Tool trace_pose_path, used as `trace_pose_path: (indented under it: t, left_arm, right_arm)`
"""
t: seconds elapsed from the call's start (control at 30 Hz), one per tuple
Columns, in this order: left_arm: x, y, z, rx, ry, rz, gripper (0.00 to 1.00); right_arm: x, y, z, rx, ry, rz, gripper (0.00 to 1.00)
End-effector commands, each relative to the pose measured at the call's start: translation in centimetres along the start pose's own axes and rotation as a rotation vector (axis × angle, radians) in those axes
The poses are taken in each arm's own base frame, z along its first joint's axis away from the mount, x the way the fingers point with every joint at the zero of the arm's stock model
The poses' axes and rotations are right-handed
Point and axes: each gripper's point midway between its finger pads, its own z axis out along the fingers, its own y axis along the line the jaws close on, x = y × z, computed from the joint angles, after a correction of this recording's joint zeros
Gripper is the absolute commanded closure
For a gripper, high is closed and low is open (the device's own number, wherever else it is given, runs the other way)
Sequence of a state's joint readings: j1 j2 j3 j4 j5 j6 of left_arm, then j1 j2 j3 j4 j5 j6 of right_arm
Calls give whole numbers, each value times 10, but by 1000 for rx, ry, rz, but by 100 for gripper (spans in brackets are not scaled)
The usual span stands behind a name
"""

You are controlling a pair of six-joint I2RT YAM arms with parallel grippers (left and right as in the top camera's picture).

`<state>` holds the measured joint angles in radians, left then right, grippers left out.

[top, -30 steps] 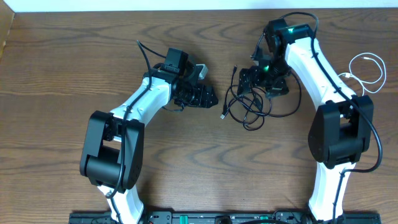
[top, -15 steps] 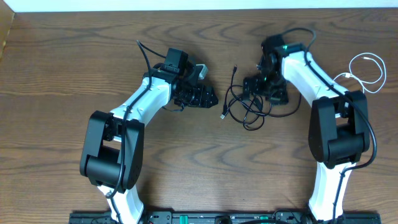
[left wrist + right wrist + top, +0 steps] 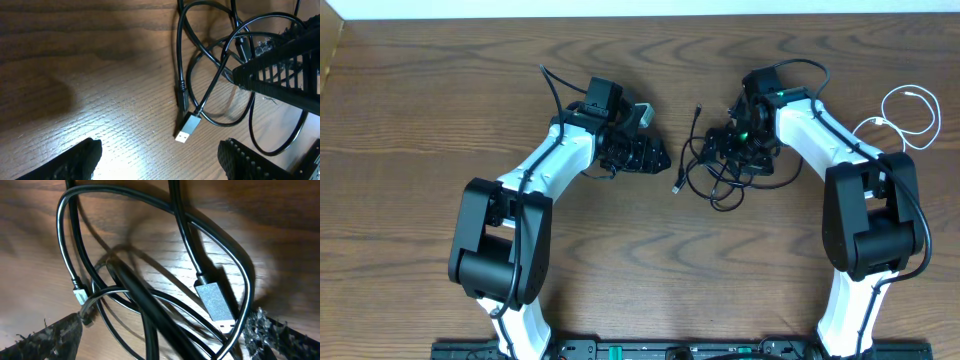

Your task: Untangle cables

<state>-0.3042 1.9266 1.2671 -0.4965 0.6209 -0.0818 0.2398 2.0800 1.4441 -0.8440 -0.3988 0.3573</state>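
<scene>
A tangle of black cables [image 3: 720,170] lies at the table's middle right, one USB plug [image 3: 677,186] trailing out to the left. My right gripper [image 3: 733,148] sits low over the tangle, open. In its wrist view several black cables [image 3: 145,305] and a grey USB plug [image 3: 216,301] run between the spread fingers [image 3: 50,340], gripper [image 3: 165,342]. My left gripper [image 3: 655,157] rests open just left of the tangle. Its wrist view shows the silver USB plug [image 3: 184,129] ahead of the gripper [image 3: 162,165], with nothing between its fingers. A white cable [image 3: 910,112] lies coiled apart at the far right.
The right gripper's black mesh finger [image 3: 280,70] reaches into the left wrist view over the loops. Bare wooden table [image 3: 420,110] stretches left and in front of the arms. A pale object [image 3: 328,50] sits at the far left edge.
My right gripper has moved toward the front and slightly left, down onto the black tangle. The left arm and the white cable have stayed still.
</scene>
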Motion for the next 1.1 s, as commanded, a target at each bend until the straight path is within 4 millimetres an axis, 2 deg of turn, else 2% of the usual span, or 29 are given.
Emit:
trace_pose_path:
  t: [0.0, 0.7, 1.07]
  left_arm:
    - [1, 2, 0, -12, 0, -2, 21]
    - [1, 2, 0, -12, 0, -2, 21]
    - [1, 2, 0, -12, 0, -2, 21]
  right_arm:
    - [27, -10, 32, 12, 113, 35, 1]
    - [63, 43, 57, 20, 164, -134, 1]
    - [75, 56, 63, 24, 180, -176, 1]
